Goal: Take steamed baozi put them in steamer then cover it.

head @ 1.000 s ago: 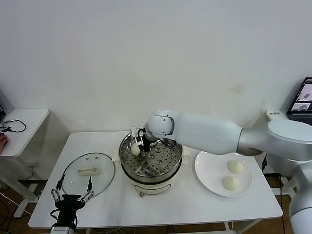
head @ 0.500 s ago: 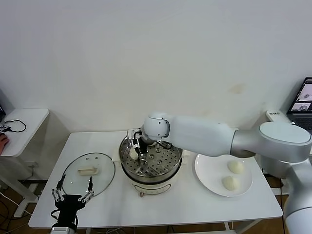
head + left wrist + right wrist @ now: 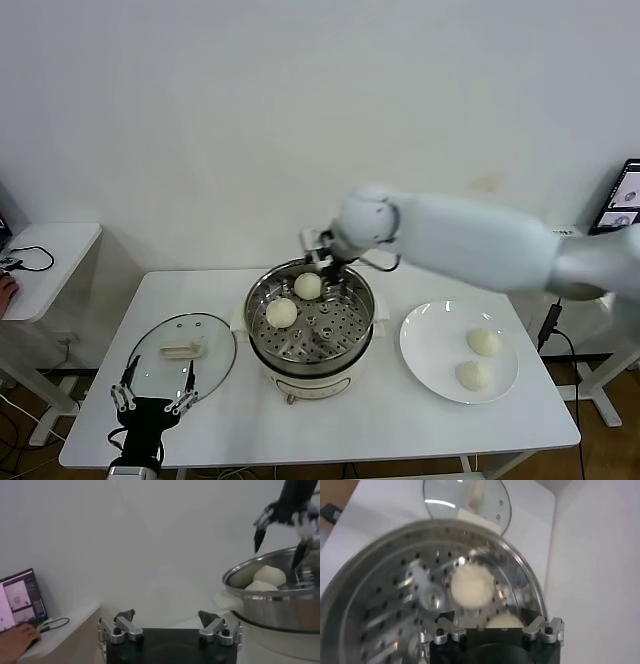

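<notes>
The steamer (image 3: 310, 345) stands mid-table. Two baozi lie in its basket, one at the left (image 3: 282, 312) and one at the back (image 3: 308, 286). Two more baozi (image 3: 484, 342) (image 3: 472, 375) lie on the white plate (image 3: 425, 350). My right gripper (image 3: 325, 262) hangs open and empty just above the basket's back rim. In the right wrist view its open gripper (image 3: 488, 619) is over the two buns (image 3: 471, 585) (image 3: 502, 621) on the steamer's perforated floor (image 3: 385, 615). My left gripper (image 3: 150, 405) is parked open at the table's front left.
The glass lid (image 3: 183, 345) with its cream handle lies flat on the table left of the steamer and also shows in the right wrist view (image 3: 467, 500). The left wrist view shows the open left gripper (image 3: 170, 622), the steamer (image 3: 275, 600) and the right gripper (image 3: 280, 535). A side table stands at the far left (image 3: 50, 250).
My right gripper has let go of a baozi at the basket's left. It has risen and pulled back toward the back right, uncovering both buns in the basket. The left arm has not moved.
</notes>
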`<state>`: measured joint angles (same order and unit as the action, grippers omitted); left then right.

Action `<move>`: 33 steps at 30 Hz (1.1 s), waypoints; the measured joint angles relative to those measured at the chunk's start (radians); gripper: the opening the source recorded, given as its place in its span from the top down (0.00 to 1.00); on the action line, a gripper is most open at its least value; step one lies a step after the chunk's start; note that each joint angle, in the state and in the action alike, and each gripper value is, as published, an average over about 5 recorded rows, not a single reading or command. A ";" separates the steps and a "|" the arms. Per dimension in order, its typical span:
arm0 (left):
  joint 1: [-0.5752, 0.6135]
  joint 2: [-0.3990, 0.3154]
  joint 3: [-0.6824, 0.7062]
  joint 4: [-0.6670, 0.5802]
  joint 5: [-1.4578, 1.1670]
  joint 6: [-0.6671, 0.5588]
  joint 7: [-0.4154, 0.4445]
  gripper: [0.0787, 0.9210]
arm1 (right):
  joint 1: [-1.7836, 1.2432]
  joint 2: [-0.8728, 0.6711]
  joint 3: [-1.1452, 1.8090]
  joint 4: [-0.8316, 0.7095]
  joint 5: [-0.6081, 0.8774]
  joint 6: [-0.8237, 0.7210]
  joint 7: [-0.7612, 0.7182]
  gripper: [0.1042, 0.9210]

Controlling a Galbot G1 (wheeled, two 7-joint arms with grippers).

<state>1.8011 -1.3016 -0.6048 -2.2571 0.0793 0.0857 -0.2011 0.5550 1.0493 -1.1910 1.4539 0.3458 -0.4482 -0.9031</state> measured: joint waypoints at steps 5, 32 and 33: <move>0.005 0.002 0.012 0.000 0.004 -0.002 0.002 0.12 | 0.035 -0.151 -0.003 0.071 -0.040 0.076 -0.081 0.12; 0.025 -0.009 0.012 0.028 0.027 -0.014 0.004 0.12 | -0.581 -0.674 0.395 0.176 -0.454 0.263 -0.127 0.12; 0.025 -0.009 0.011 0.030 0.026 -0.014 0.004 0.12 | -0.600 -0.672 0.406 0.172 -0.462 0.263 -0.123 0.12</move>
<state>1.8265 -1.3103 -0.5942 -2.2268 0.1057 0.0717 -0.1968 -0.0451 0.3771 -0.7850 1.6264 -0.1164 -0.1853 -1.0263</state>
